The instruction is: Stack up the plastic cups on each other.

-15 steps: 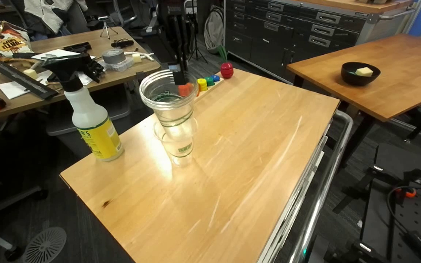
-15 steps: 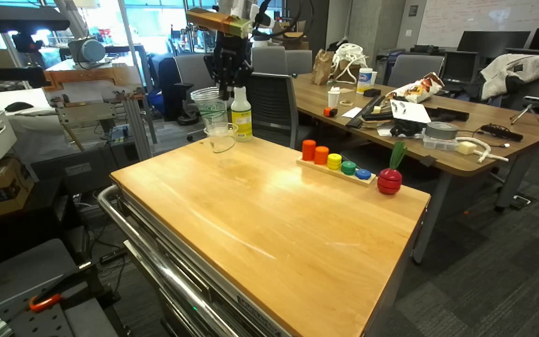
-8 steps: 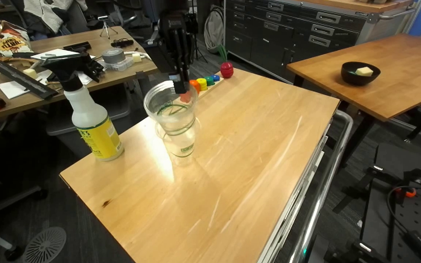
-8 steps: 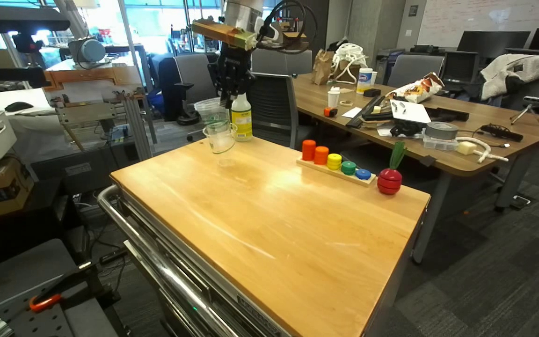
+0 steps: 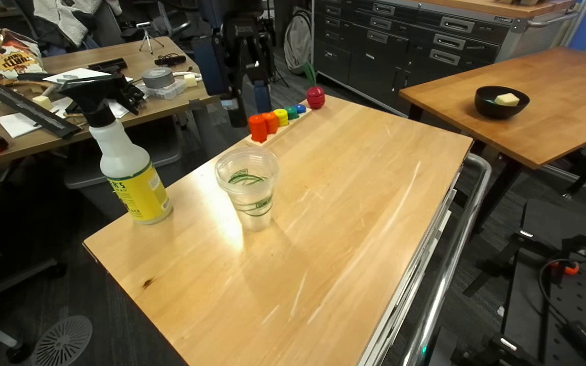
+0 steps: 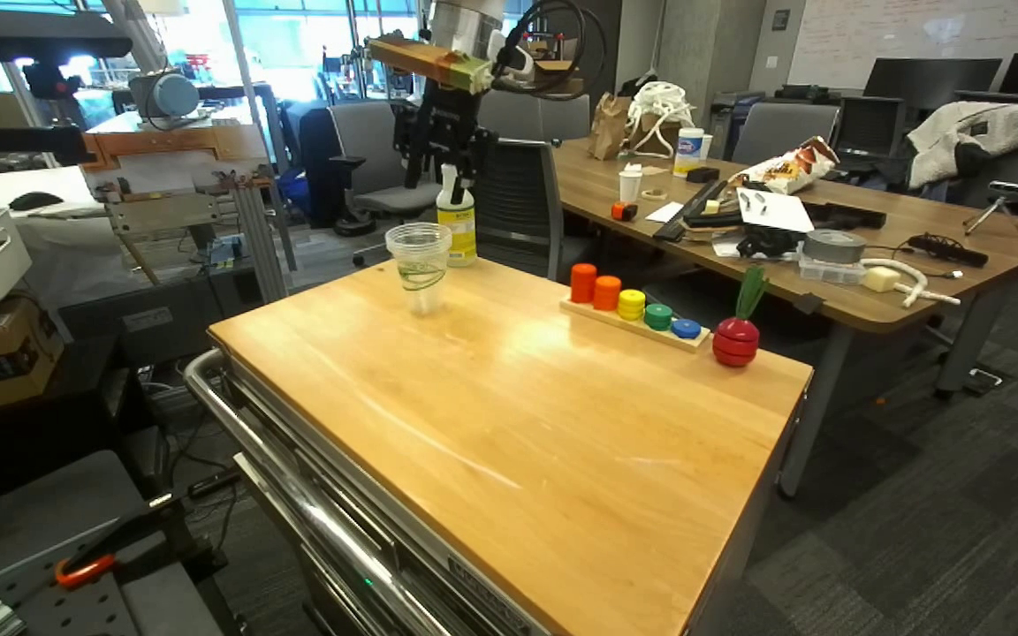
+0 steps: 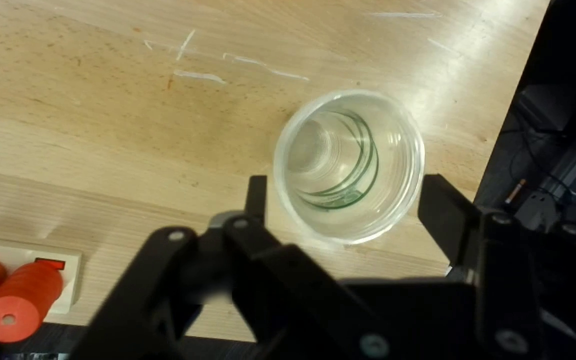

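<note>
- Around my robot is a big room, with black drawers, grey chairs and a whiteboard at the back.
- The worktop is light, shiny wood with white scratches on it.
- The plastic cups stand upright on the worktop in one stack, tucked inside each other. They are see-through with green marks, and I can't count how many there are.
- My end effector is spread wide, with a big gap between its fingers. In both exterior views it hangs higher than the cups, at about 12 o'clock from them and apart.
- In the wrist view I look down into the cups. One finger shows between 8 and 9 o'clock from them, and its partner between 3 and 4 o'clock.
- In an exterior view, the spray bottle with a yellow label stands near the cups, at 9 o'clock.
- There, a row of blocks sits on a wooden stand at 1 o'clock from the cups: red, orange, yellow, green and blue.
- A round red toy with a green top is just beside the blue end.
</note>
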